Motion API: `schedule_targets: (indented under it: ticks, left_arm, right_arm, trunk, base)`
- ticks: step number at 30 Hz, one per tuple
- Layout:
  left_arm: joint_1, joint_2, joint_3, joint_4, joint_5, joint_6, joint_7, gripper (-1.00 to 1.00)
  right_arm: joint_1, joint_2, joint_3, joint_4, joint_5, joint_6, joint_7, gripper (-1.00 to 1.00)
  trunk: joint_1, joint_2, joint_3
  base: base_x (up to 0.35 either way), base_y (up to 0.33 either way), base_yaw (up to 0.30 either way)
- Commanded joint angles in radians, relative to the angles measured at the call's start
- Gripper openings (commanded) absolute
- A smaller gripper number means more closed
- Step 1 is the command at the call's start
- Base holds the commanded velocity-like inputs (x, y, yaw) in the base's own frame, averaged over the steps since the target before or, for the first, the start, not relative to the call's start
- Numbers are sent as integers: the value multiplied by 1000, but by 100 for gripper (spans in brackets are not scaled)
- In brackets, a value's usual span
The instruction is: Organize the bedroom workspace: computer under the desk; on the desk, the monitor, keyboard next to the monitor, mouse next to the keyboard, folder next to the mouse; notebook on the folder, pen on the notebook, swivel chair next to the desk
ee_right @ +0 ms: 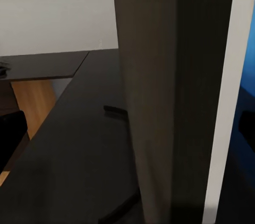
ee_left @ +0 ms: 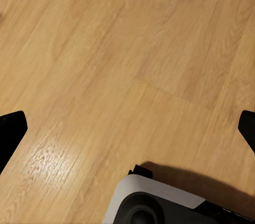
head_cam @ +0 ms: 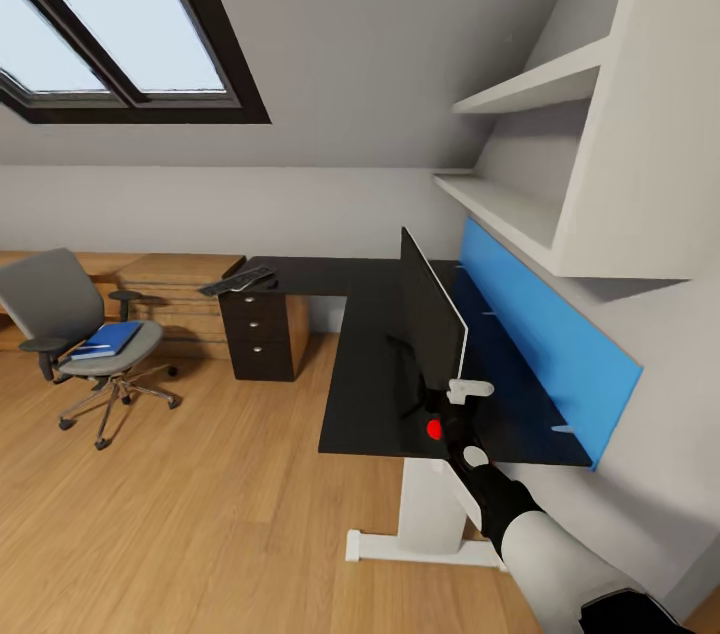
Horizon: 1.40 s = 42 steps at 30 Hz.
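The monitor (head_cam: 432, 319) stands upright on the black desk (head_cam: 370, 384), seen edge-on, with its red dot near my right gripper (head_cam: 452, 406). In the right wrist view the monitor's edge (ee_right: 175, 102) stands between that gripper's spread fingers, which are open. The keyboard (head_cam: 237, 281) lies on the desk's far wing above the drawer unit (head_cam: 262, 332). At the left the swivel chair (head_cam: 80, 329) stands apart from the desk with the blue folder (head_cam: 108, 339) on its seat. My left gripper (ee_left: 127, 128) hangs open over the wood floor.
A blue wall panel (head_cam: 545, 339) runs behind the desk, with white shelves (head_cam: 530, 84) above it. A light-wood chest (head_cam: 175, 279) lines the far wall under the skylight (head_cam: 100, 14). Open floor (head_cam: 200, 514) lies between chair and desk. My base (ee_left: 159, 205) shows under the left gripper.
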Motion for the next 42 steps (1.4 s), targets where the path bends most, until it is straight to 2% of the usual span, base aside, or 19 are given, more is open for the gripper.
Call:
schedule_targets:
  ticks: [1, 15, 42]
  left_arm:
    - [-1, 0, -2, 0, -3, -2, 5, 100]
    - [-1, 0, -2, 0, -3, -4, 5, 100]
    - [-1, 0, -2, 0, -2, -2, 5, 100]
  right_arm:
    - [-1, -1, 8, 1, -9, -4, -6, 100]
    - [-1, 0, 14, -1, -5, -7, -5, 100]
    - [-1, 0, 15, -1, -5, -8, -5, 100]
  trunk:
    - [1, -2, -2]
    - [1, -2, -2]
    - [1, -2, -2]
  base:
    - [3, 0, 0]
    - [0, 73, 0]
    - [-83, 92, 0]
